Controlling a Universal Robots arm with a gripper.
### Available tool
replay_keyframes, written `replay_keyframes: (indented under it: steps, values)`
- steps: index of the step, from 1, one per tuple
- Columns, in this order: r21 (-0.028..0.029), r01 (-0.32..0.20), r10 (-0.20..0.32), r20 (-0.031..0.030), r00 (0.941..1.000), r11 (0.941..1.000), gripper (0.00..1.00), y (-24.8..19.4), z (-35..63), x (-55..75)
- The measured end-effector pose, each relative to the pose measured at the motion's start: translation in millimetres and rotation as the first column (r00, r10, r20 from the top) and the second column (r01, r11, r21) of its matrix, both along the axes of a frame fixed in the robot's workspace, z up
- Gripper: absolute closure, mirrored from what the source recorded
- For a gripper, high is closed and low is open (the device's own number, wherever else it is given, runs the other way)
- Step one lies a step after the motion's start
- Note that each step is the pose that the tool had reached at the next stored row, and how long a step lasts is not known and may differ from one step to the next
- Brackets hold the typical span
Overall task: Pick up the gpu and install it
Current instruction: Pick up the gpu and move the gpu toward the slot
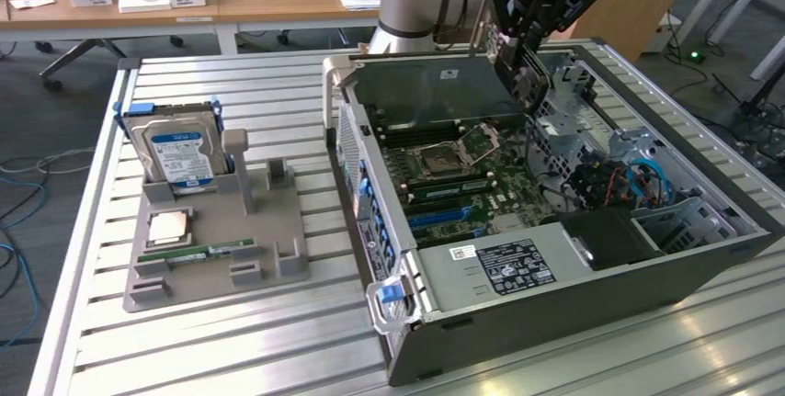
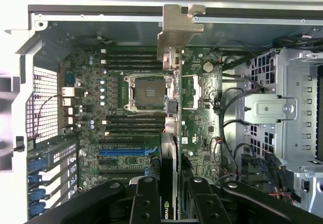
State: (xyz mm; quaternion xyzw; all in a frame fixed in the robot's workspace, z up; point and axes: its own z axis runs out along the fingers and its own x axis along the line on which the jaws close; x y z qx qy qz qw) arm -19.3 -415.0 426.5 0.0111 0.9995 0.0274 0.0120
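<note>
The gpu is a thin dark card seen edge-on in the wrist view, with its pale metal bracket at the far end. My gripper is shut on it, one black finger on each side of the card. In the exterior view the gripper holds the gpu upright over the far part of the open computer case, above the motherboard and not touching it. The card hangs over the board beside the CPU socket.
Blue and black expansion slots lie on the board. A metal drive cage and cables fill the case's other side. On the exterior view's left, a grey stand holds a hard drive, a CPU and a memory stick.
</note>
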Motion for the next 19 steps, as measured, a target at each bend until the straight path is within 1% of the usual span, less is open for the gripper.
replay_keyframes:
  steps: [10, 19]
  values:
    - [0.0000, 0.000, 0.000, 0.0000, 1.0000, 1.0000, 0.74, 0.0, 0.0, 18.6]
    - [0.0001, 0.000, 0.000, 0.0000, 1.0000, 1.0000, 0.74, 0.0, 0.0, 32.4]
